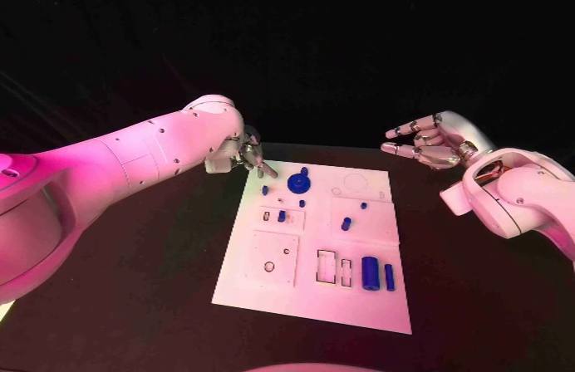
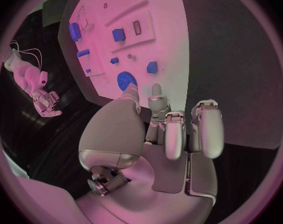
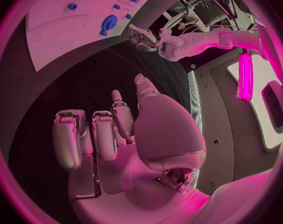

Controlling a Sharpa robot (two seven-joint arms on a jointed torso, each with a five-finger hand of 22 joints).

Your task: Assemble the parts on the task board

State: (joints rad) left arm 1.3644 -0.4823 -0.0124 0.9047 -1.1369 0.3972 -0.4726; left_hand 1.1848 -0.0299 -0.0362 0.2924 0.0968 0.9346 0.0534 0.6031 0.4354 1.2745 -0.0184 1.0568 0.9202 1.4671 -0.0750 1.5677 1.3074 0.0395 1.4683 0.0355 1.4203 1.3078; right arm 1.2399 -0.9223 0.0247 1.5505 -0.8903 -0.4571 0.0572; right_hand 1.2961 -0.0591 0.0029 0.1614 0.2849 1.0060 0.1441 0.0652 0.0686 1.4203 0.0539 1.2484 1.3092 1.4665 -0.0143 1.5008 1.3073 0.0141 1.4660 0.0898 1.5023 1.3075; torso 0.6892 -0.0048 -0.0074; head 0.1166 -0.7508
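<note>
The task board (image 1: 314,305) lies flat in the middle of the black table (image 1: 120,305). In the head view several blue parts are scattered over it: a round gear (image 1: 298,183) near its far left corner, a few small pegs (image 1: 282,216) around the middle, and two cylinders lying on their sides beside empty rectangular slots near its right edge. The left hand (image 1: 249,156) hovers just off the board's far left corner, close to the gear, and I cannot tell from here whether it touches anything. The right hand (image 1: 429,144) hangs well clear of the board on the far right, fingers curled loosely and holding nothing.

In the left wrist view, the left hand (image 2: 172,129) has its fingers apart and empty, the fingertips (image 2: 155,90) pointing toward the board's edge just short of the gear (image 2: 125,79). Other blue pieces (image 2: 118,34) sit further across the board.

In the right wrist view, the right hand (image 3: 110,129) is spread and empty, far from the board (image 3: 60,30).

Judging by the loose pieces and the open slots, assembly looks barely begun: most parts seem yet to be seated, and the gear appears the likely next pick.
</note>
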